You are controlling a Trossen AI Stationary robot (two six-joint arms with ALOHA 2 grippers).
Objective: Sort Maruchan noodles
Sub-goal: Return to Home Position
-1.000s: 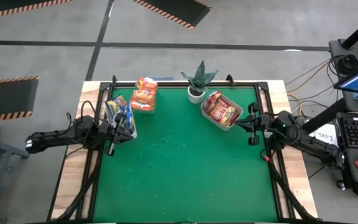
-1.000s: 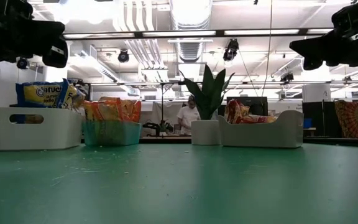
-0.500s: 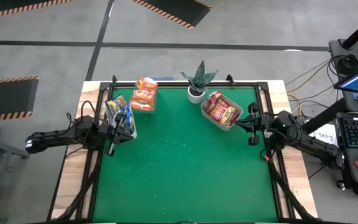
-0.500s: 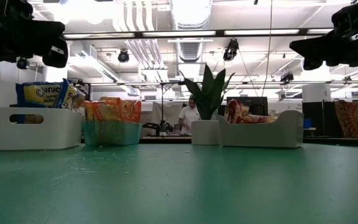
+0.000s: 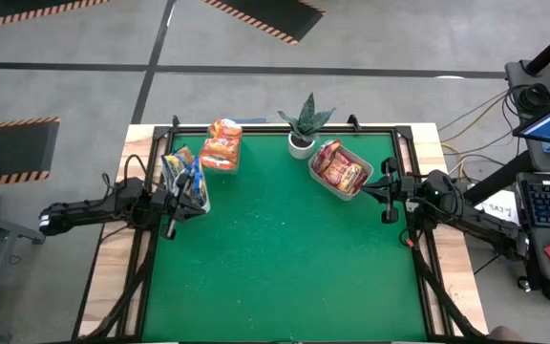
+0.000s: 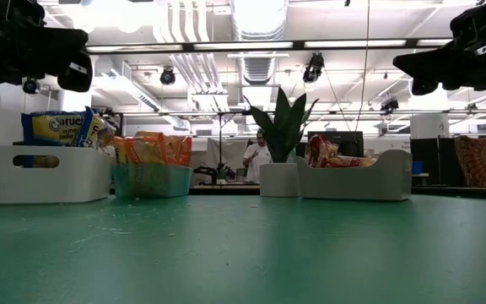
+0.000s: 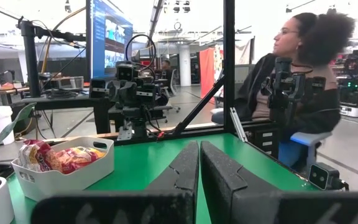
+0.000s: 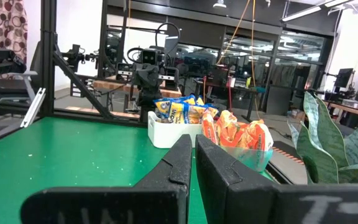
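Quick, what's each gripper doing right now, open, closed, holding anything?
Left gripper: fingers closed, holding nothing, at the table's left edge.
Right gripper: fingers closed, holding nothing, at the table's right edge.

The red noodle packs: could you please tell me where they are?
In the high view, the red noodle packs lie in the grey bin at the table's far right, between the potted plant and the right hand.

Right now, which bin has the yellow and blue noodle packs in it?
The white bin at the table's left edge. The teal bin beside it holds orange packs; the grey bin by the plant holds red packs.
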